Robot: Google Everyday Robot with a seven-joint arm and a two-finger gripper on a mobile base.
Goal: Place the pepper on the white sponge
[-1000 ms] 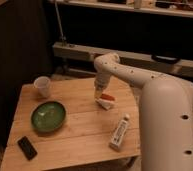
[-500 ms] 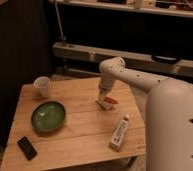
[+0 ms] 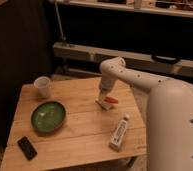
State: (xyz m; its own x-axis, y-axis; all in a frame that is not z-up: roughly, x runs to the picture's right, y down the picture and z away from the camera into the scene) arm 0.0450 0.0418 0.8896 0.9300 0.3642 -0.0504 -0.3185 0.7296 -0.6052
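The small red-orange pepper [image 3: 110, 100] lies near the back right of the wooden table [image 3: 75, 135]. It rests against a small white block, the white sponge [image 3: 103, 104], which shows just below and left of it. I cannot tell if the pepper lies fully on the sponge. My gripper [image 3: 104, 94] hangs straight down from the white arm [image 3: 135, 77], right above the pepper and sponge and very close to them.
A green plate [image 3: 48, 115] sits at the left middle. A white cup [image 3: 42, 86] stands at the back left and a black phone-like object [image 3: 27, 147] at the front left. A white tube-shaped bottle [image 3: 119, 133] lies at the front right, near the table's edge.
The arm's elbow has shifted a little to the right. The gripper stays over the pepper and sponge, which have hardly moved.
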